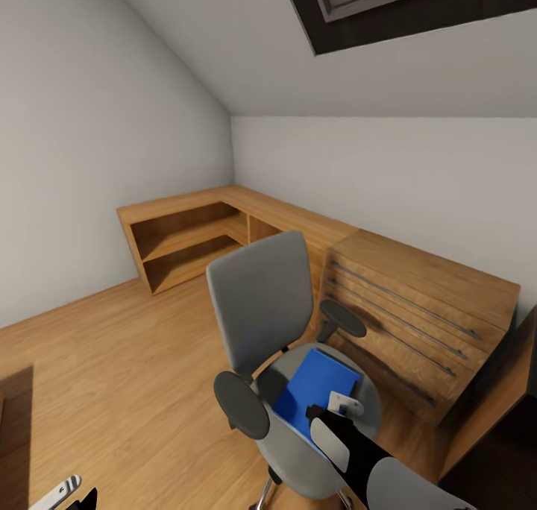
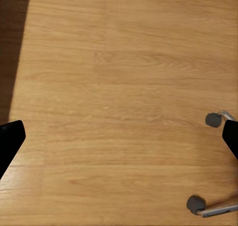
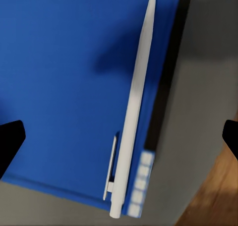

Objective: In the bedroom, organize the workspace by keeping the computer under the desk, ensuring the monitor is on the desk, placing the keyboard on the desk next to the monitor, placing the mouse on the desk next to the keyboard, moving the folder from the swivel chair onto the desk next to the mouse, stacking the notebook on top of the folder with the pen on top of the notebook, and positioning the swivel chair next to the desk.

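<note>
The swivel chair (image 1: 261, 301) stands on the wood floor with its grey back toward the corner. The bright blue folder (image 1: 313, 387) lies flat on its seat. My right gripper (image 1: 328, 413) hovers just over the folder's near end. In the right wrist view the gripper (image 3: 120, 137) is open, its black fingertips (image 3: 10, 141) wide apart, with the folder (image 3: 64, 87) beneath. The white pen (image 3: 131, 122) lies on the folder along one edge, beside the grey seat (image 3: 203, 87). My left gripper (image 2: 121, 137) hangs open over bare floor and holds nothing.
A wooden dresser (image 1: 418, 309) with bar handles stands close behind the chair's right armrest. A low wooden shelf unit (image 1: 186, 238) runs along the corner walls. Two of the chair's castors (image 2: 214, 119) (image 2: 196, 204) rest on the floor near my left gripper. Open floor lies to the left.
</note>
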`<state>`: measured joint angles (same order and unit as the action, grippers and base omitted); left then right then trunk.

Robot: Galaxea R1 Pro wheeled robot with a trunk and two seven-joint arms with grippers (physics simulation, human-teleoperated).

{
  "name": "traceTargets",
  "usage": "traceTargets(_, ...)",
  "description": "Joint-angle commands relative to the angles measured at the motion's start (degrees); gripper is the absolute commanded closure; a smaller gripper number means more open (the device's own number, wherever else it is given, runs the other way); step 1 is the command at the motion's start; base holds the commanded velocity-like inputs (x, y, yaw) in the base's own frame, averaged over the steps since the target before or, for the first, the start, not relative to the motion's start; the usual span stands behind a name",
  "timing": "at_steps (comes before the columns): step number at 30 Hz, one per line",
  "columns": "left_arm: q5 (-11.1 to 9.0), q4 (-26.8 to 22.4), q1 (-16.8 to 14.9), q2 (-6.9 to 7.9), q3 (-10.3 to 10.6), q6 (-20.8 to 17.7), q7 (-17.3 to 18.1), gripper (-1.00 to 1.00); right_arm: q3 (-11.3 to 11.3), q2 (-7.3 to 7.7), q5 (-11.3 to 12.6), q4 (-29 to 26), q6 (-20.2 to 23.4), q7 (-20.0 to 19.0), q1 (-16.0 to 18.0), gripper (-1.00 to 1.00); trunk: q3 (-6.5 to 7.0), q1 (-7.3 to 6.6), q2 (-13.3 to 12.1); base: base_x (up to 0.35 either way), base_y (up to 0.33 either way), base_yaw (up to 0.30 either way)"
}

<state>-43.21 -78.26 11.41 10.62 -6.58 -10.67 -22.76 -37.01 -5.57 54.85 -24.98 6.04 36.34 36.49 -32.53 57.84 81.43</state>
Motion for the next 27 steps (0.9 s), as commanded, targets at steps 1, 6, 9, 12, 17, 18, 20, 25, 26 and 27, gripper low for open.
traceTargets(1,-0.37,-0.15,0.02,0.01,-0.01,-0.23,-0.27,-1.0,-0.42,0.04,0.08,-0.07,0.3,0.4,0.07,-1.0,-0.23,0.23,0.45,0.0,0.0,0.0)
traceTargets(6,-0.42,-0.14,0.02,0.01,-0.01,-0.23,-0.27,-1.0,-0.49,0.04,0.04,-0.02,0.15,0.4,0.07,-1.0,-0.41,0.45,0.85,0.0,0.0,0.0)
traceTargets(9,-0.45,-0.14,0.02,0.01,-0.01,-0.23,-0.27,-1.0,-0.51,0.04,0.01,0.0,0.13,0.4,0.07,-1.0,-0.41,0.45,0.85,0.0,0.0,0.0)
traceTargets(12,-0.46,-0.14,0.02,0.01,-0.01,-0.23,-0.32,-1.0,-0.52,0.04,0.0,0.06,0.2,0.44,0.07,-1.0,-0.59,0.67,1.25,0.0,0.0,0.0)
traceTargets(17,-0.47,-0.14,0.02,0.01,-0.01,-0.23,-0.38,-1.0,-0.52,-0.01,0.03,0.16,0.38,0.48,0.07,-1.0,-0.95,1.11,2.05,0.0,0.0,0.0)
traceTargets(18,-0.5,-0.14,0.02,0.01,-0.01,-0.23,-0.37,-1.0,-0.52,0.0,0.05,0.17,0.44,0.51,0.07,-1.0,-0.95,1.11,2.05,0.0,0.0,0.0)
traceTargets(20,-0.54,-0.14,0.02,0.01,-0.01,-0.23,-0.36,-1.0,-0.52,-0.02,0.06,0.18,0.51,0.55,0.07,-1.0,-0.95,1.11,2.05,0.0,0.0,0.0)
traceTargets(25,-0.56,-0.14,0.02,0.01,-0.01,-0.23,-0.42,-1.0,-0.6,-0.05,0.08,0.19,0.56,0.57,0.07,-1.0,-1.49,1.77,3.26,0.0,0.0,0.0)
traceTargets(26,-0.56,-0.14,0.02,0.01,-0.01,-0.23,-0.43,-1.0,-0.6,-0.05,0.08,0.17,0.56,0.58,0.07,-1.0,-1.49,1.77,3.26,0.0,0.0,0.0)
traceTargets(27,-0.56,-0.14,0.02,0.01,-0.01,-0.23,-0.41,-1.0,-0.61,-0.05,0.08,0.16,0.56,0.58,0.07,-1.0,-1.49,1.77,3.26,0.0,0.0,0.0)
